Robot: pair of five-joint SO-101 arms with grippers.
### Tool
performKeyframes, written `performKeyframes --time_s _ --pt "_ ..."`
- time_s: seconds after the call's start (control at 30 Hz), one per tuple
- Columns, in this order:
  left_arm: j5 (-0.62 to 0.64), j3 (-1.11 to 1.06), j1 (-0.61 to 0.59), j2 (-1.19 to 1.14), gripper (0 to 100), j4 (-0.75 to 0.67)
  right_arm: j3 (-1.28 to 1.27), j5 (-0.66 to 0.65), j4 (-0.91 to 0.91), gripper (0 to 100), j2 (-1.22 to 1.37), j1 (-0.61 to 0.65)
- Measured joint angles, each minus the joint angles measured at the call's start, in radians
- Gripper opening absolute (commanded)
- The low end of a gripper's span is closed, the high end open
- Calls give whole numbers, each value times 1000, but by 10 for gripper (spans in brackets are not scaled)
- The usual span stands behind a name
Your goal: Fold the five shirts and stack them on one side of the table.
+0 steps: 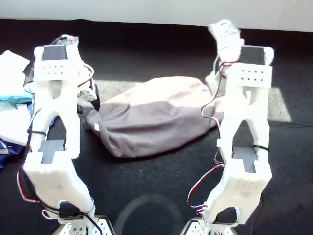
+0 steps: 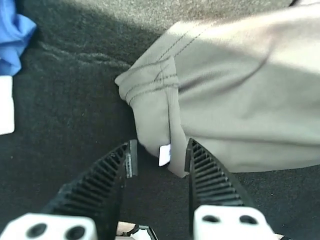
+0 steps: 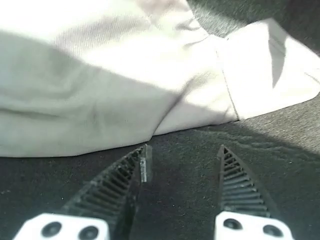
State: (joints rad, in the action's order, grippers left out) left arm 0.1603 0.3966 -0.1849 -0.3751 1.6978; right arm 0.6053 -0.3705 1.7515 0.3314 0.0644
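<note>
A grey-beige shirt (image 1: 156,117) lies crumpled in the middle of the black table cover, partly in sunlight. My left gripper (image 2: 159,147) is open at the shirt's left end, its fingers on either side of a stitched corner (image 2: 150,95) that carries a small white tag (image 2: 164,154). My right gripper (image 3: 183,152) is open over the black cover, just short of the shirt's (image 3: 100,75) near edge, with nothing between its fingers. In the high view the left arm (image 1: 56,112) stands left of the shirt and the right arm (image 1: 247,112) right of it.
A pile of white and blue clothes (image 1: 12,103) lies at the table's left edge; blue cloth (image 2: 12,40) from it is seen in the left wrist view. A sunlit strip (image 1: 279,105) crosses the black cover (image 1: 161,181) behind the shirt.
</note>
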Motion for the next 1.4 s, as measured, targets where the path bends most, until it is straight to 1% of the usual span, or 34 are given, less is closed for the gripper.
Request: performKeyframes --time_s 0.13,0.3,0.37,0.47,0.53,0.63,0.77,0.87,0.97,1.03,1.1,1.2,1.3,1.4 --pt "0 -3 2 -98 168 -78 -78 0 0 202 0 6" --pt "3 -3 41 -181 165 -112 -153 0 0 202 -35 15" --pt "2 -3 55 -189 119 -115 -193 0 0 202 -80 28" --pt "2 2 58 -189 5 -118 -287 0 -2 202 -158 74" --pt "3 21 54 -189 13 -117 -377 0 -28 202 -216 110" --pt "0 81 15 -189 8 -117 -549 0 -121 202 -310 169" --pt "3 146 -66 -189 8 -117 -830 0 -302 202 -413 245" --pt "3 155 -112 -169 8 -117 -1037 0 -459 205 -445 311" --pt "3 157 -129 -121 9 -101 -1183 0 -591 207 -446 382" --pt "3 158 -129 -95 9 -75 -1246 0 -651 234 -446 439" --pt "3 158 -124 -80 9 -49 -1284 0 -695 289 -446 488" --pt "3 158 -112 -74 9 -15 -1313 35 -773 358 -446 520" --pt "2 158 -98 -74 9 2 -1315 127 -873 361 -446 514" --pt "0 158 -92 -74 9 14 -1315 170 -968 361 -446 493"
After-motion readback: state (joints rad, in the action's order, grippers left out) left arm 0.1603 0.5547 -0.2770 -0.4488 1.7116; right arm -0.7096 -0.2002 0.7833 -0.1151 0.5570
